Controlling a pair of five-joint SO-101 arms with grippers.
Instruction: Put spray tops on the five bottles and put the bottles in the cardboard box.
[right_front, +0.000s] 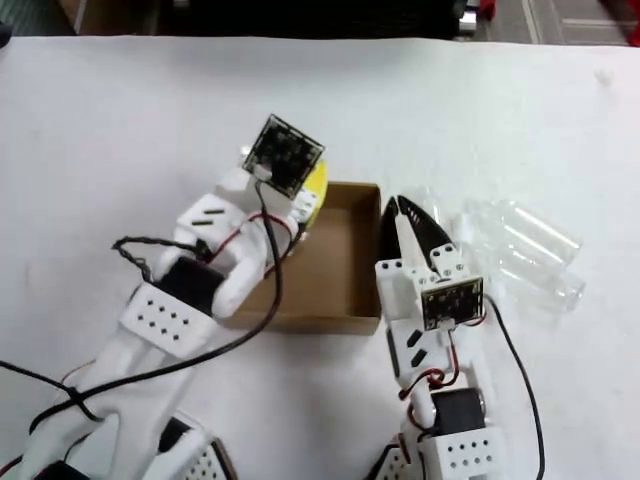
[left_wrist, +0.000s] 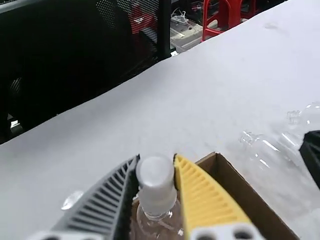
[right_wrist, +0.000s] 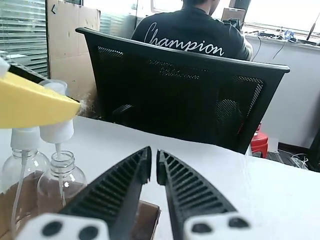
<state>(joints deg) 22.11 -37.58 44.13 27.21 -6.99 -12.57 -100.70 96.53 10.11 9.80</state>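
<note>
Spray top (left_wrist: 156, 175), white, is pinched between the grey and yellow fingers (left_wrist: 200, 195) of the left gripper (left_wrist: 156, 161), right over the cardboard box (left_wrist: 235, 187) in the middle of the table (left_wrist: 175, 110). Directly beneath it stands a clear bottle (left_wrist: 152, 222), upright inside the box.

From the right wrist camera, two stand side by side in there. The capped bottle (right_wrist: 20, 167) has a white top on it. The open-necked bottle (right_wrist: 61, 180) has a white top just above its mouth, with the thin tube hanging down inside. The yellow finger crosses over both tops from this angle, and I can't tell which one it grips.

Over to the right gripper (right_front: 394, 206): its black fingers (right_wrist: 125, 185) are almost pressed together with only a thin slit between them, and nothing is held. It sits just beside the box's right wall.

Further toward the table's right edge, loose bottles (right_front: 525, 250) lie on their sides, touching one another, and one shows an open neck.
</note>
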